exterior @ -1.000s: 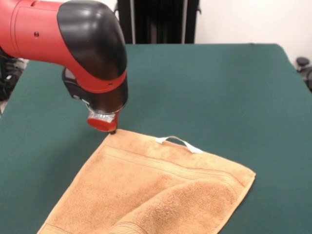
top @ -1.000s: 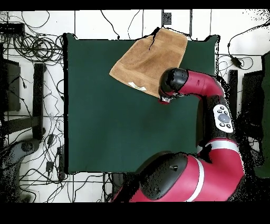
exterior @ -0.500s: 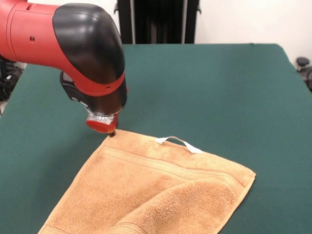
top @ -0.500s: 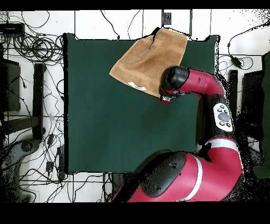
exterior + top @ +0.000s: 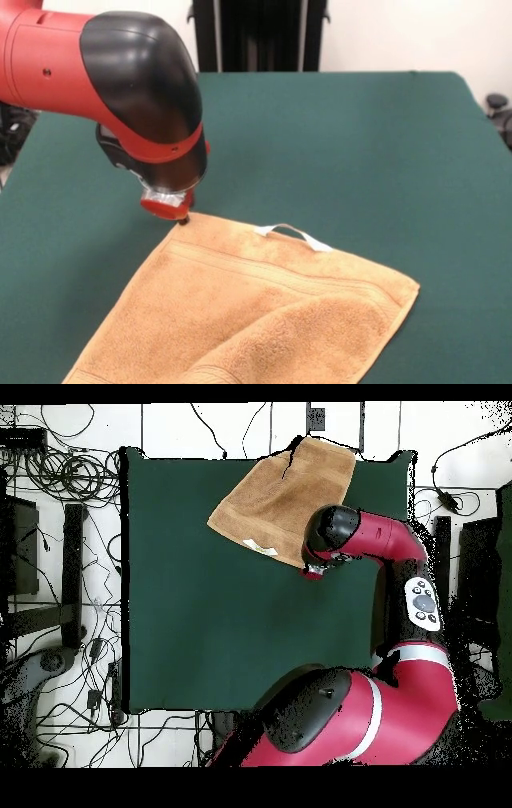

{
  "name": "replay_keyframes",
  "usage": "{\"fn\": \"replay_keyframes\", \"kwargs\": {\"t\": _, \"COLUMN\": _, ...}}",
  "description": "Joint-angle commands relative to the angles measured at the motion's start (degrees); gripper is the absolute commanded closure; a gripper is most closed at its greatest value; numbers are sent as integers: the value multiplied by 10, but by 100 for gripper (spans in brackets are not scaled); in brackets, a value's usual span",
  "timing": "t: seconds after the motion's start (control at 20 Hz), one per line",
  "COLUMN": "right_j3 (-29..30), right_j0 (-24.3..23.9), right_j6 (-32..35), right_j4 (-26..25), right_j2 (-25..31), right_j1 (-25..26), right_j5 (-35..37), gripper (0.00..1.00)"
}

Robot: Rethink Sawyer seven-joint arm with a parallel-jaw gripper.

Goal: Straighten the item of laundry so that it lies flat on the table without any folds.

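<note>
The golden-tan towel [image 5: 256, 312] lies on the green table [image 5: 360, 144] near its front edge, with band stripes along the hem and a white loop tag [image 5: 292, 234] on the far hem. Its near part is folded over itself in a thick roll. My gripper [image 5: 182, 216] hangs under the red and black wrist, down at the towel's far left corner; its state is hidden by the wrist. In the overhead view the towel [image 5: 285, 494] sits at the table's [image 5: 200, 634] top edge, with the tag [image 5: 260, 546] and the gripper [image 5: 312, 572] at its lower right corner.
The towel reaches the table's edge opposite the robot. Wide green cloth lies to the right in the front view. A black stand [image 5: 260, 36] rises behind the table. Cables [image 5: 60, 454] cover the floor beside it.
The arm's wrist housing has shifted slightly left in the front view. The gripper stays at the towel's corner, and the towel has not moved.
</note>
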Motion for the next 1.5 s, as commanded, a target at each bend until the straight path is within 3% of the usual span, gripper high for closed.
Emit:
{"fn": "replay_keyframes", "kwargs": {"t": 0.05, "right_j3": 16, "right_j0": 19, "right_j6": 68, "right_j4": 3, "right_j2": 53, "right_j1": 62, "right_j5": -53, "gripper": 0}}
{"fn": "replay_keyframes", "kwargs": {"t": 0.8, "right_j3": 7, "right_j0": 30, "right_j6": 84, "right_j4": 5, "right_j2": 44, "right_j1": 48, "right_j5": -26, "gripper": 0}}
{"fn": "replay_keyframes", "kwargs": {"t": 0.85, "right_j3": 5, "right_j0": 34, "right_j6": 89, "right_j4": 4, "right_j2": 39, "right_j1": 46, "right_j5": -15, "gripper": 100}}
{"fn": "replay_keyframes", "kwargs": {"t": 1.15, "right_j3": -10, "right_j0": 42, "right_j6": 109, "right_j4": 19, "right_j2": 36, "right_j1": 40, "right_j5": 30, "gripper": 100}}
{"fn": "replay_keyframes", "kwargs": {"t": 1.5, "right_j3": 8, "right_j0": 28, "right_j6": 110, "right_j4": 37, "right_j2": 53, "right_j1": 38, "right_j5": 2, "gripper": 100}}
